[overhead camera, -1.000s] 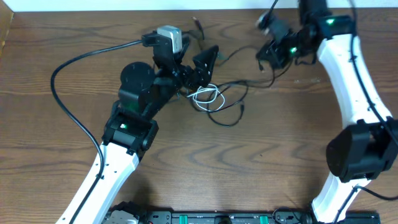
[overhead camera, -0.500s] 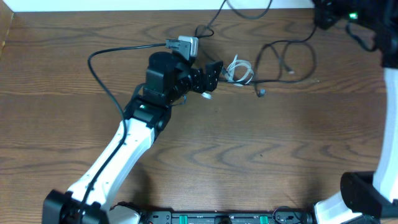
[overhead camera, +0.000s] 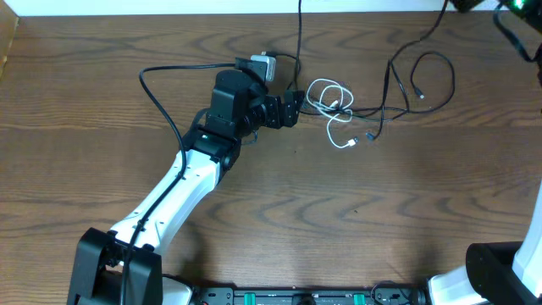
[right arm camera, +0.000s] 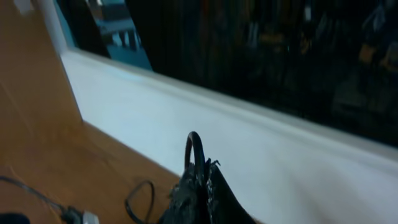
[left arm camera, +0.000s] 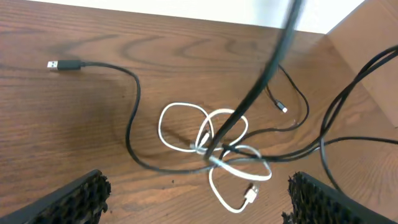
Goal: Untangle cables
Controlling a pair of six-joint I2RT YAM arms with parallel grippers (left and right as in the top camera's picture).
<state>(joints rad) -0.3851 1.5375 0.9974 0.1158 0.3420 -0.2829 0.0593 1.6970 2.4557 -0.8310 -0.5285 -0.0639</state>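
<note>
Near half of table (overhead camera: 356, 229) bare wood, free passage. Straight ahead of left gripper (left arm camera: 199, 199): raised black cable (left arm camera: 262, 84) slanting across white cable (left arm camera: 214, 160) knot, barring direct entry.

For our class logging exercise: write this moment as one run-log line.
left gripper: open, beside white cable | right gripper: shut on black cable | task: not yet untangled

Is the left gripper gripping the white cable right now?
No, the left gripper is open, fingers spread wide, and the white cable lies loose on the table.
</note>
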